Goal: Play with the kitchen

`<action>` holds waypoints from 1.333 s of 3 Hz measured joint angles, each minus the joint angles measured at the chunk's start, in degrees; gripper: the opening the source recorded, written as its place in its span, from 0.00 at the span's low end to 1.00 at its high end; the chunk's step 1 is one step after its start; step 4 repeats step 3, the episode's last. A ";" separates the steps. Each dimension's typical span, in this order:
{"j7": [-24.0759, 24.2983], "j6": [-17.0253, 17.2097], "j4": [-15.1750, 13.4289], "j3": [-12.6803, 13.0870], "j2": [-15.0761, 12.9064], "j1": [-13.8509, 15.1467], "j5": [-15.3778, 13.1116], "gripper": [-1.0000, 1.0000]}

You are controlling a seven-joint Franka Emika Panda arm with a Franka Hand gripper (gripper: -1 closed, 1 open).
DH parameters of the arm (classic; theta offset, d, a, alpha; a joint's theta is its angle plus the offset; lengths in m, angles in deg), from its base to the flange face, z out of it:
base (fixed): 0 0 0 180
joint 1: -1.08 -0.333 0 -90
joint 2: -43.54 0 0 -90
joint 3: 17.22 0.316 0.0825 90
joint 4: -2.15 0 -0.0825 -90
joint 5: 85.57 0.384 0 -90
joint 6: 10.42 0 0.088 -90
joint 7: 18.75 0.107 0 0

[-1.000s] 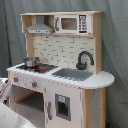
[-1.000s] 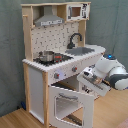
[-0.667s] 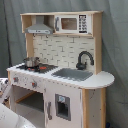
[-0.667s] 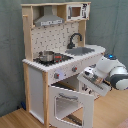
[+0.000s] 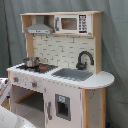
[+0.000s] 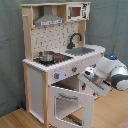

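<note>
Second exterior view puts us in front of the kitchen (image 6: pixel 57 55), which stands on a wooden floor (image 6: pixel 15 120) against a grey curtain (image 6: pixel 10 50), its oven door (image 6: pixel 72 102) swung open and hanging outward from the lower front. Our arm (image 6: pixel 112 72) reaches in from the second exterior view's right, its white wrist angled down toward the open oven bay, close beside the door's top edge. We cannot tell whether the pincer (image 6: pixel 91 76) is wide or narrow, nor whether it holds anything; its tips are lost against the cabinet front.

On the worktop (image 6: pixel 60 61) a small pot (image 6: pixel 46 56) sits on the stove at the left, the sink (image 6: pixel 80 50) and black faucet (image 6: pixel 75 38) further right. In the first exterior view the same kitchen (image 5: pixel 60 65) fills the frame, pot (image 5: pixel 31 62) at the left, faucet (image 5: pixel 84 59) at the right, with a narrow windowed door (image 5: pixel 61 106) shut below the sink.

We judge the risk to lie at the door: a push from the wrist on its free edge could strain the hinge or slam it. A heavier shove against the cabinet could shift the whole light toy and send the pot sliding off the stove.
</note>
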 joint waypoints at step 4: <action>1.96 8.19 3.14 -7.43 13.91 -2.45 -0.25 1.00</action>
